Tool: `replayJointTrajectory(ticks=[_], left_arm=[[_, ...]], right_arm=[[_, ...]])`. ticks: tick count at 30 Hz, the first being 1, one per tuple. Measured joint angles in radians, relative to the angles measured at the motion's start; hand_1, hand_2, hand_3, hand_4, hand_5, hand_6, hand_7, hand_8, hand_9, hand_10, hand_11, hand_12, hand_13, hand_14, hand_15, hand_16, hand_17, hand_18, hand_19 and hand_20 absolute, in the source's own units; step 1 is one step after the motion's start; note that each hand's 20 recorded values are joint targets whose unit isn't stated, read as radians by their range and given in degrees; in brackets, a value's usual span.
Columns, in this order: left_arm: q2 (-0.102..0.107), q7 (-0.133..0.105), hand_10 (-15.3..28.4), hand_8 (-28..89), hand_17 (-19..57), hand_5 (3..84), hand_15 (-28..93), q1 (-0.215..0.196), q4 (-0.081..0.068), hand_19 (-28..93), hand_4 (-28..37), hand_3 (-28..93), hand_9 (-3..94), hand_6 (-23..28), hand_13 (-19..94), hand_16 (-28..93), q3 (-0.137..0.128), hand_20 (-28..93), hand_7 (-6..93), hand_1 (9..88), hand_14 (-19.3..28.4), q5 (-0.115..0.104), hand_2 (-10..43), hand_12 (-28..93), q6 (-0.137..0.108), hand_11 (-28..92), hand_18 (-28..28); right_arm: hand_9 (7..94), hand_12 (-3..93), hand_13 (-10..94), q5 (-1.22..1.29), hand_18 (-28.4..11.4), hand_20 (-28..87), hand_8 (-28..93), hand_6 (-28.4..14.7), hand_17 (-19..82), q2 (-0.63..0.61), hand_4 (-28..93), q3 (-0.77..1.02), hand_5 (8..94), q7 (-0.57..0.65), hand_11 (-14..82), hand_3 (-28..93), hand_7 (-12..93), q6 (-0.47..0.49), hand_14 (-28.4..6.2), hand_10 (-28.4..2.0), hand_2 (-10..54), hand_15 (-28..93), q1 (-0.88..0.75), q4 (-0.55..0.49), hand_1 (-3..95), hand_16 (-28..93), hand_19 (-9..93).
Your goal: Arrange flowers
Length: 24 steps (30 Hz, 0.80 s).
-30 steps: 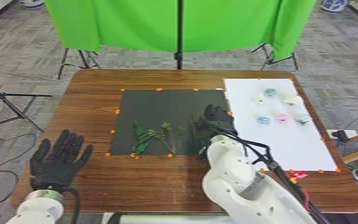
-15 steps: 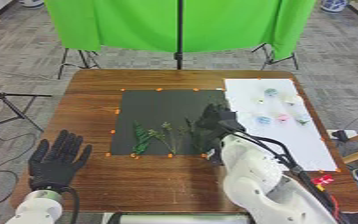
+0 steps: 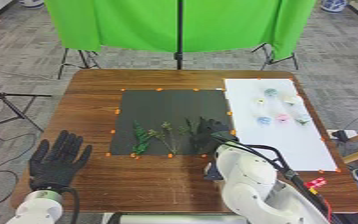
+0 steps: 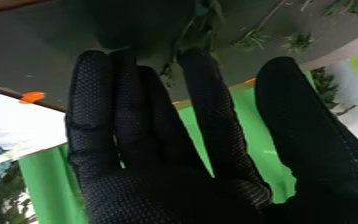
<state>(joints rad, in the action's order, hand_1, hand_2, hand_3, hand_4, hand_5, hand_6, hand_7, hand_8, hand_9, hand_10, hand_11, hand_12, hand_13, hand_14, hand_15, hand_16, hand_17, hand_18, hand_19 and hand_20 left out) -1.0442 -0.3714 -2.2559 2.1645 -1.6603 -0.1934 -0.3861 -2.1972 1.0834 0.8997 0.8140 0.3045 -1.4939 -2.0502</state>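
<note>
A leafy sprig [image 3: 190, 123] is apparently being settled on the black sheet [image 3: 158, 105].
The right hand's [image 3: 213, 129] fingers are straight, partly pressed together, thumb apart, nothing pinched; whether the sprig beside them is touched cannot be told. Blossoms [image 3: 282, 118] are laid on the white sheet [image 3: 291, 145]. Leaves are best left unpressed, with the hand lifted straight up.

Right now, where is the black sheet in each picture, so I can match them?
Head view: the black sheet is on the table, left of the white sheet, with leafy stems on it.
Right wrist view: it is past the right hand, stems on it too.
Landmark in both: the green cloth, beyond the table, then behind the hand.
</note>
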Motion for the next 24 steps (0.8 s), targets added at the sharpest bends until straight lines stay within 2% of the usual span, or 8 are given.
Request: replayJointTrajectory(ticks=[6, 18, 21, 24], left_arm=[[-0.004, 0.0, 14.8, -12, -4.6, 46.7, 50, -0.003, 0.0, 41, -28.3, 74, 42.8, 6.8, 34, -9, -0.003, 16, 21.8, 27.8, 14.7, -0.002, 18.3, 12, 0.0, 33, 14.2], [-0.008, 0.0, 14.8, -12, -4.6, 46.8, 50, -0.006, 0.0, 41, -28.3, 74, 42.8, 6.7, 34, -9, -0.005, 16, 21.9, 27.7, 14.7, -0.01, 18.4, 12, 0.001, 33, 14.2], [-0.008, 0.0, 14.8, -12, -4.6, 46.7, 49, -0.007, 0.0, 41, -28.3, 74, 42.8, 6.7, 34, -9, -0.006, 16, 21.9, 27.7, 14.7, -0.011, 18.4, 12, 0.001, 33, 14.2], [-0.01, 0.0, 14.8, -12, -4.6, 46.7, 49, -0.007, 0.0, 41, -28.3, 74, 42.8, 6.7, 34, -9, -0.006, 16, 21.9, 27.8, 14.7, -0.011, 18.4, 12, 0.001, 33, 14.2]], right_arm=[[54.0, 16.9, 38, -0.002, -27.5, 22, -9, -10.6, 20, 0.0, -18, 0.005, 66.1, 0.019, 13.6, 71, 9, 0.008, -25.5, -26.7, 8.6, 52, -0.008, -0.004, 31.9, 12, 71], [56.0, 16.8, 42, 0.002, -27.3, 19, -8, -8.4, 21, -0.001, -17, 0.017, 67.1, 0.022, 14.1, 72, 13, 0.001, -24.6, -25.8, 8.5, 52, -0.022, -0.03, 31.6, 12, 72], [56.6, 16.8, 43, 0.004, -27.0, 19, -8, -8.2, 22, -0.007, -17, 0.015, 67.1, 0.008, 14.6, 73, 14, -0.07, -24.2, -25.5, 7.5, 52, -0.031, -0.039, 31.7, 12, 72], [57.3, 16.8, 44, -0.014, -26.2, 19, -8, -7.8, 24, -0.02, -18, 0.0, 65.8, -0.014, 15.4, 74, 16, -0.231, -23.3, -24.7, 4.1, 52, -0.04, -0.04, 33.3, 12, 74]])
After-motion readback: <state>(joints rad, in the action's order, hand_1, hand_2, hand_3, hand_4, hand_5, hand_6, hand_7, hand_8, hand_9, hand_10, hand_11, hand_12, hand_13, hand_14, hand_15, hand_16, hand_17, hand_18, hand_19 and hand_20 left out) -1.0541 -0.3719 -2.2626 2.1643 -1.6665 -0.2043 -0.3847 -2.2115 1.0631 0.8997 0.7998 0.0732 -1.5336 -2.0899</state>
